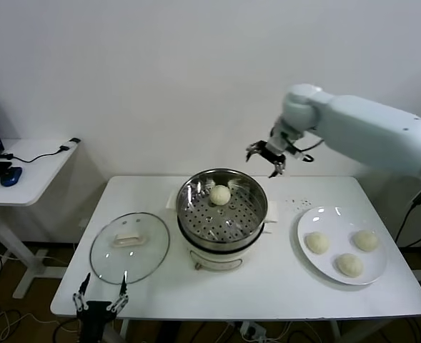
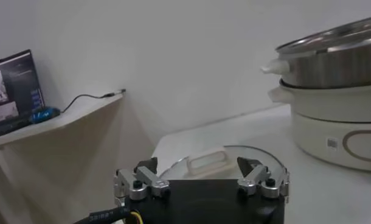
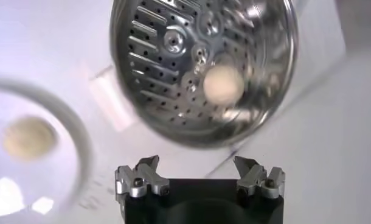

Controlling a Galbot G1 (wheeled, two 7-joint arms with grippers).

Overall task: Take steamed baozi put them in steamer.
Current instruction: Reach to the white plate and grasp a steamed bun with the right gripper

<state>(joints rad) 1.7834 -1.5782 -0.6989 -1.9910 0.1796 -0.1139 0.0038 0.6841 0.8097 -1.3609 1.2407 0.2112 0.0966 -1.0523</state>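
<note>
1. Stainless-steel round steamer basket [image 1: 222, 207] with a perforated bottom sits on its white electric cooker base [image 1: 217, 251] near the middle of the white table [image 1: 160, 286]
2. One smooth cream-white steamed bun [image 1: 220, 194] lies inside that basket, toward its far side; my right wrist camera shows it resting on the perforated floor [image 3: 224, 84]
3. Three more cream-white buns lie on the flat white plate [image 1: 310, 221] to the right of the steamer: one nearest the steamer [image 1: 317, 242], one toward the far right [image 1: 365, 240], one at the front [image 1: 349, 264]; they sit close together but apart
4. My right gripper [image 1: 266, 156] hangs in the air above and just behind the far right rim of the basket, its fingers [image 3: 144, 176] spread wide with nothing between them
5. My left gripper [image 1: 100, 301] is parked low at the front left edge of the table, fingers [image 2: 146, 180] spread apart and empty
6. Round glass lid [image 1: 129, 247] with a white handle lies flat on the table left of the steamer, just beyond my left gripper
7. White side desk [image 1: 31, 161] stands well apart on the far left, carrying a blue mouse [image 1: 11, 175] and a black cable [image 1: 49, 153]
</note>
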